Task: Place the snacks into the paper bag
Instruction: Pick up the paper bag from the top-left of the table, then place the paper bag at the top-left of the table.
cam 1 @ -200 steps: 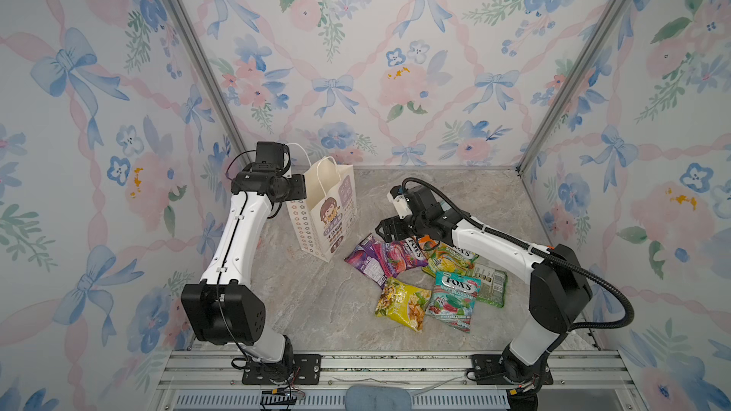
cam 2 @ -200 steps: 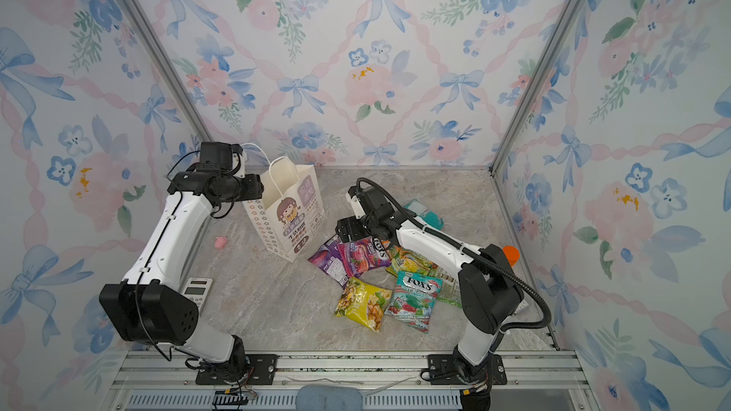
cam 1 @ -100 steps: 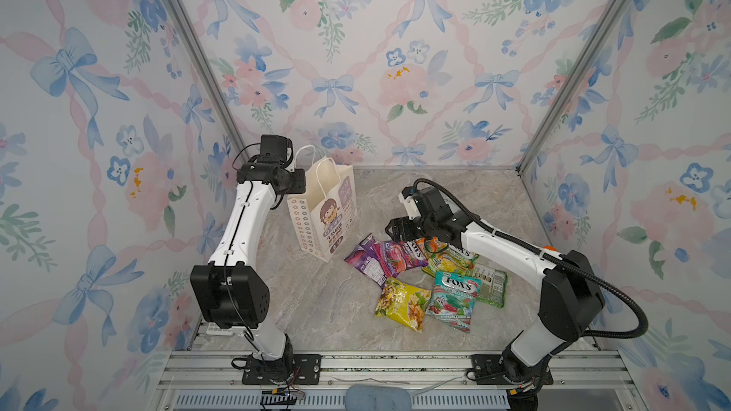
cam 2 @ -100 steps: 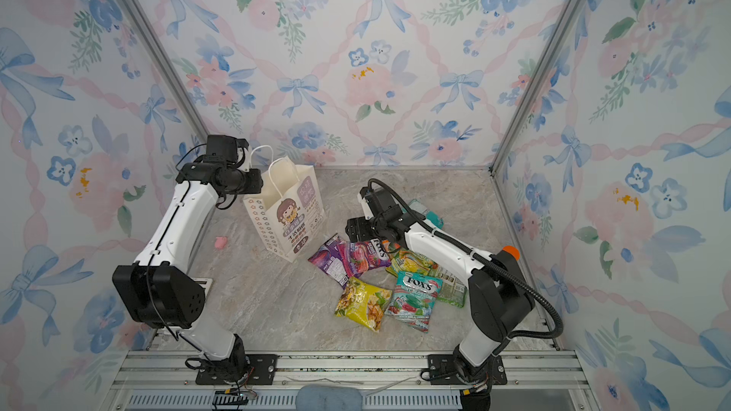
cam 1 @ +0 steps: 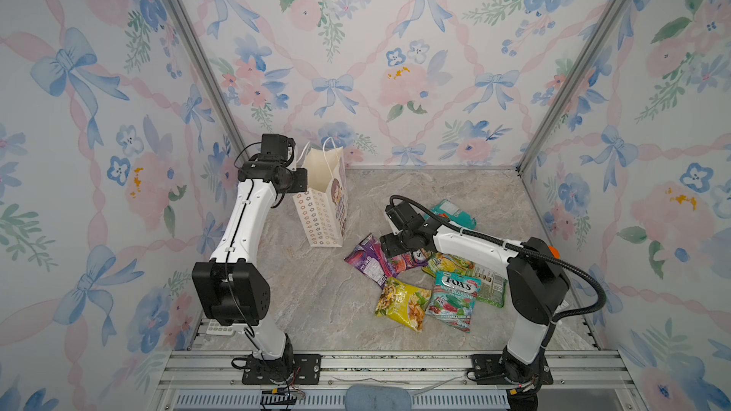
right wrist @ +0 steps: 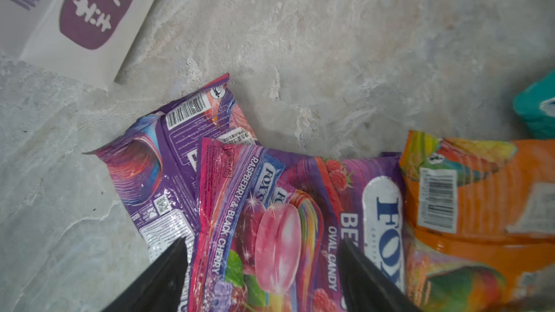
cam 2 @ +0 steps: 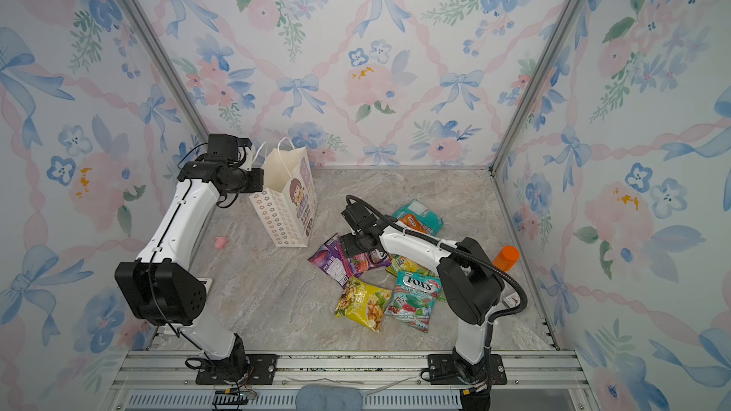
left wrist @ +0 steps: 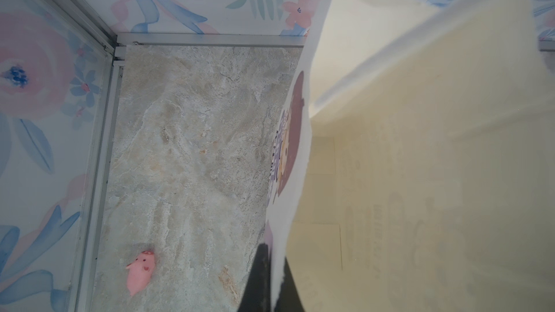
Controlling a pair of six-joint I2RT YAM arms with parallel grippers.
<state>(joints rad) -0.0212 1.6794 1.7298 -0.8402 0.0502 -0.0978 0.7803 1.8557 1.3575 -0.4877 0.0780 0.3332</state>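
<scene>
Several snacks lie in a loose, overlapping heap on the worktop [cam 1: 316,302], just beside the paper bag [cam 1: 321,207], which stands upright near the back left corner. The part of its interior that the left wrist view shows holds no pouch.

The left gripper [left wrist: 274,274] is closed on the bag's top edge, pinching the thin paper wall. The right gripper [right wrist: 263,243] is open and low over the heap. Its jaws straddle the magenta pouch [right wrist: 270,193], which rests partly on the purple pouch [right wrist: 150,160] and touches the orange pouch [right wrist: 474,193].

The likeliest trouble is a double pick. One jaw hangs over the purple pouch's edge, so closing there could catch both films or drag the lower one along. The magenta pouch is flat and glossy, so the jaws may slide over it without gathering a fold, or it may slip out partway to the bag.

The bag brings risks of its own. A pinch on bare paper can crease or tear it, and a sideways pull could tip the bag or narrow its mouth. A broad pouch brought in flat could catch on the rim or the white cord handles [cam 1: 330,148] and fall outside.
</scene>
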